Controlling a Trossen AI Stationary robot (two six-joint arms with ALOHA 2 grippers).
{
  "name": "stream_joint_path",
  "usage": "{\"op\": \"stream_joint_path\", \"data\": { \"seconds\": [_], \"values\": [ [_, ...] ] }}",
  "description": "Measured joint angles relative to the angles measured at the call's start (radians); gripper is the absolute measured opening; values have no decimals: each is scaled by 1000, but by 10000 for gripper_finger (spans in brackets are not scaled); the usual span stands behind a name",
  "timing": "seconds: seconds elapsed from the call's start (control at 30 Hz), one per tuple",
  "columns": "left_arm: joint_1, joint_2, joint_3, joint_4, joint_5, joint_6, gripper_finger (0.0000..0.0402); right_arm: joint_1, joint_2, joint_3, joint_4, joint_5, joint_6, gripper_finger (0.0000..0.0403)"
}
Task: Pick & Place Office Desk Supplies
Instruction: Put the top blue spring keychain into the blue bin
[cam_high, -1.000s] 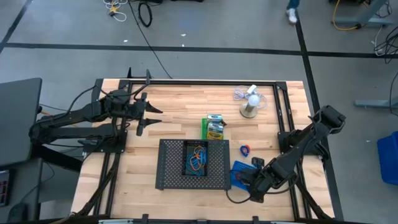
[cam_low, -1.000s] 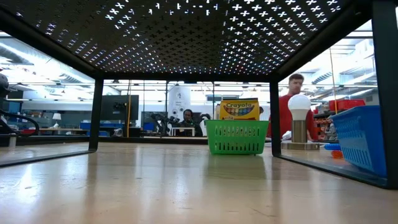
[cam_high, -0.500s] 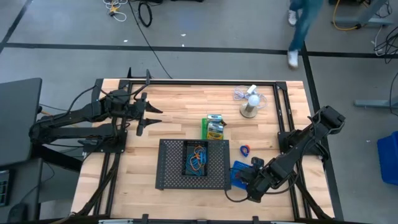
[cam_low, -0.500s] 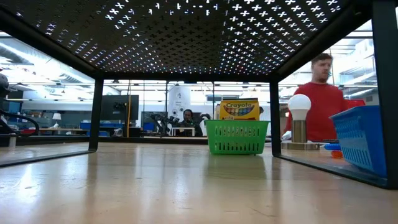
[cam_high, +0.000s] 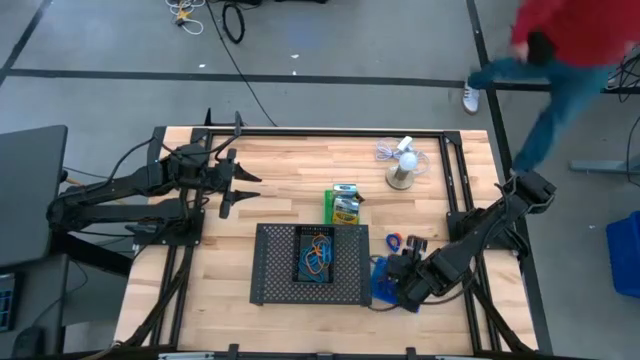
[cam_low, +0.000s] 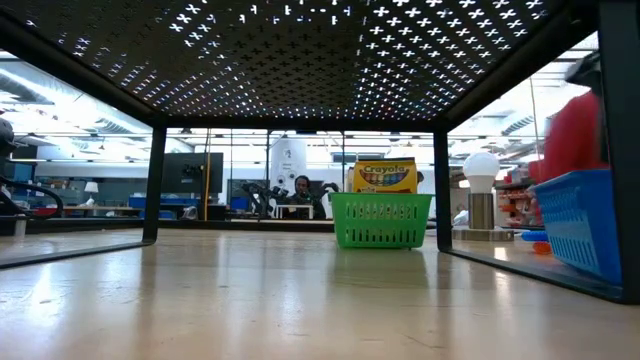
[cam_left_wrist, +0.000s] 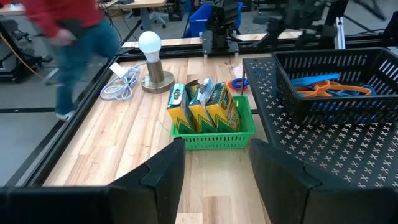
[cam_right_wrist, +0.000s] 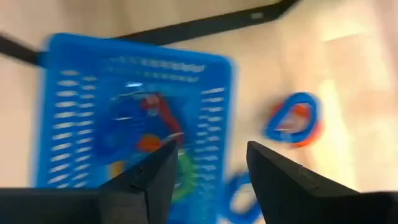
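High view: wooden table, grey floor, person passing

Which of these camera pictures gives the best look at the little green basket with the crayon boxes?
The left wrist view: the green basket is near and you look down on the boxes standing in it. The low view shows its front wall and one crayon box behind. The high view shows it small from above. The right wrist view misses it.
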Motion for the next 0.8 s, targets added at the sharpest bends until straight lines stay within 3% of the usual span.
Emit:
{"op": "stream_joint_path", "data": {
  "seconds": [0.23, 0.57, 0.8],
  "values": [
    [0, 0, 0, 0, 0, 0, 188, -95, -10, 0, -91, 44, -151, 203],
    [0, 0, 0, 0, 0, 4, 188, -237, -69, -8, -79, 60, -345, 203],
    [0, 0, 0, 1, 0, 4, 188, -297, -304, -281, 250, -29, -361, 203]
  ]
}}
